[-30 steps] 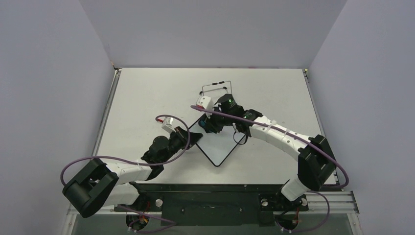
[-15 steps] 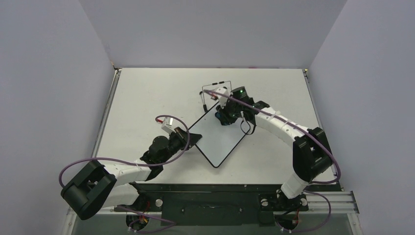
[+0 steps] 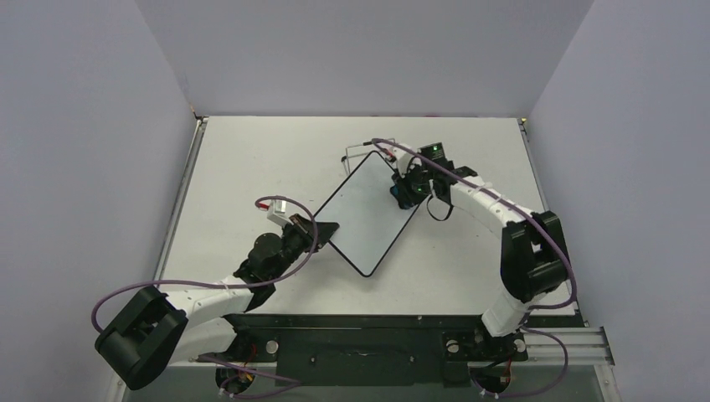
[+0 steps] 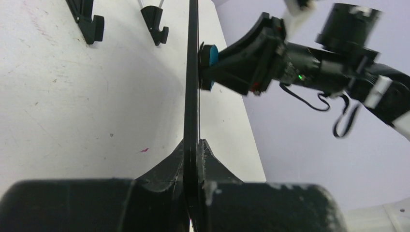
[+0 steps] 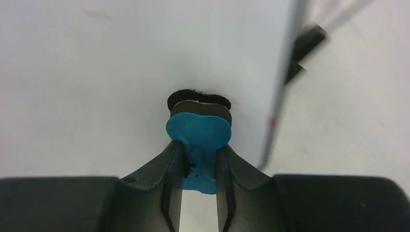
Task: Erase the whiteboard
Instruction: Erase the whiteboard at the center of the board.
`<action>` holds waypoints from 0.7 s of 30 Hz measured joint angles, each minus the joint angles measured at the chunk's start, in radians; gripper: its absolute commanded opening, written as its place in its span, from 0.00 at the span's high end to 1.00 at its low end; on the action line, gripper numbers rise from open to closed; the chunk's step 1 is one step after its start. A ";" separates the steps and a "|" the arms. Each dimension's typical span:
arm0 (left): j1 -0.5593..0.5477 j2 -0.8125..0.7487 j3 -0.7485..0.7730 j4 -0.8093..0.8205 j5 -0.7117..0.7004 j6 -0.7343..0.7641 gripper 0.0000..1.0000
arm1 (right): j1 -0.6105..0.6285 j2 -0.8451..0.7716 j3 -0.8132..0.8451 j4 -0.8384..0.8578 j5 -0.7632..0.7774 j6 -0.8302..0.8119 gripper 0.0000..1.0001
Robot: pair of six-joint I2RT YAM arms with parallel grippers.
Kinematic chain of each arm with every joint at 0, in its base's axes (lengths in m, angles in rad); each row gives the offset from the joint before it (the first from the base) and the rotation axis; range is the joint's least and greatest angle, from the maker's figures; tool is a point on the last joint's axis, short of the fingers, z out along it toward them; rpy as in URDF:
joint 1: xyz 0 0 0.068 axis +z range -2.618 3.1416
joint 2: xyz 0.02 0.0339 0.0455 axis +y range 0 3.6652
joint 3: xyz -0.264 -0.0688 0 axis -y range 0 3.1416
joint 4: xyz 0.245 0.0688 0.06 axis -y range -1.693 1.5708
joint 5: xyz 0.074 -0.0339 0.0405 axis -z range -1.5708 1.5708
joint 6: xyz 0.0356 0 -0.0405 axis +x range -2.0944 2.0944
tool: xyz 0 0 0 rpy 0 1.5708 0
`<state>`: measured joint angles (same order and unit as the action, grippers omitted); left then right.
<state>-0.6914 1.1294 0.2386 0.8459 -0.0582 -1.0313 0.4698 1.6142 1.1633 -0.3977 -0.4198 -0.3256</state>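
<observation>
Top: whiteboard (image 3: 364, 213) mid-worktop (image 3: 251, 159), long axis diagonal, near-left to far-right, face looks clean. Left tool (image 3: 321, 231) clamped on its near-left corner. Right tool (image 3: 402, 193) clamped on blue eraser (image 3: 395, 195) by the far-right edge.
Left wrist: board edge-on, eraser against its face.
Right wrist: felt touches the white surface. Hold pad flat, even pressure, overlap strokes.

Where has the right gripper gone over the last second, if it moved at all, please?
Yes. The right gripper, shut on the blue eraser, slid rightward across the whiteboard, toward the table's right edge.
</observation>
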 measured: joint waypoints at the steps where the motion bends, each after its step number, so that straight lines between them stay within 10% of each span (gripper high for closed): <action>1: 0.000 0.000 -0.002 -0.003 -0.001 0.000 1.00 | -0.058 0.042 0.018 0.008 0.018 0.000 1.00; 7: 0.000 0.000 -0.012 -0.006 0.008 0.000 1.00 | -0.140 0.090 -0.002 0.004 0.068 -0.010 1.00; 16: -0.003 0.000 -0.017 0.038 -0.001 -0.028 1.00 | 0.329 -0.173 -0.101 0.003 -0.044 0.028 1.00; 21: -0.002 -0.011 -0.023 0.085 -0.014 -0.053 1.00 | 0.305 -0.190 -0.101 0.029 -0.095 0.042 1.00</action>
<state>-0.6930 1.1187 0.2157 0.9310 -0.0727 -1.0843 0.7750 1.4242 1.0618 -0.3691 -0.5144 -0.2832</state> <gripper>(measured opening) 0.020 0.210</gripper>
